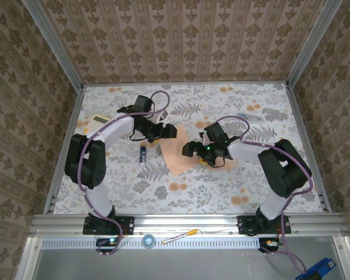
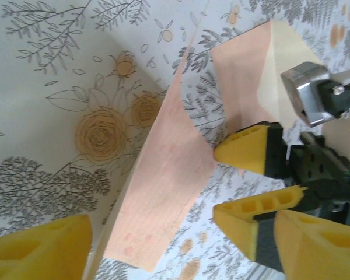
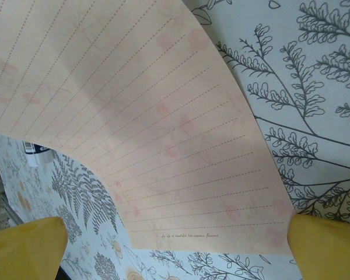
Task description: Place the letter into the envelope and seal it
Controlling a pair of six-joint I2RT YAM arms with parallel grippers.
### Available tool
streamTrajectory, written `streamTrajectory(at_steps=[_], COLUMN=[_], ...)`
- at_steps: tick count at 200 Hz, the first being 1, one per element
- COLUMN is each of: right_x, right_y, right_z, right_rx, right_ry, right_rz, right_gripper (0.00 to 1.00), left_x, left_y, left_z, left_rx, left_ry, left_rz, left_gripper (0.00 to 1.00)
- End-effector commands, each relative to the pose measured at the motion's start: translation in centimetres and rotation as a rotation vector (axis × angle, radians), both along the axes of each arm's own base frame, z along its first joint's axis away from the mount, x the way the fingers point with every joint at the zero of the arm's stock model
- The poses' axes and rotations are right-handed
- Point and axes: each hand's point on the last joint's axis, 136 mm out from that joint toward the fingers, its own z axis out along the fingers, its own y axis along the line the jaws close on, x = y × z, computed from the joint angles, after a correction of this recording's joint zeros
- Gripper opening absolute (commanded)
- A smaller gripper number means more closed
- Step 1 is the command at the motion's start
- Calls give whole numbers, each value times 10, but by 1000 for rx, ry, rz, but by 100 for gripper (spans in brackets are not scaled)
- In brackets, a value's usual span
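Right claw (image 3: 176,242) gaped wide at the edge of the letter (image 1: 176,158). Across the floral surface (image 1: 251,186) that sheet lay uninserted. Just beyond sat the envelope (image 2: 248,76), pale flap up, unsealed. Left claw (image 1: 158,133) stood wide too, apparently gripping nothing.
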Motion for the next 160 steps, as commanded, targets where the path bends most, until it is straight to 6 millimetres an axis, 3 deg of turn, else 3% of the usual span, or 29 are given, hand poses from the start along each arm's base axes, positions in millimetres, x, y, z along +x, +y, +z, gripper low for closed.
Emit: streamTrajectory(at_steps=[1,99,128,160], right_x=[-18,-18,-18,-16], right_y=[-13,-13,-13,-12], right_z=[-33,-33,-33,-29], right_rx=[-68,-69,-69,-66], right_ry=[89,88,87,81], right_rz=[-4,-4,-5,-4], right_gripper=[100,100,100,100], left_x=[-4,-7,-6,-5], left_y=[13,31,35,40], left_z=[-17,-27,-29,-31], left_rx=[83,166,184,209], left_ry=[9,-7,-13,-30], left_rz=[-8,-2,0,6], left_gripper=[76,12,0,0])
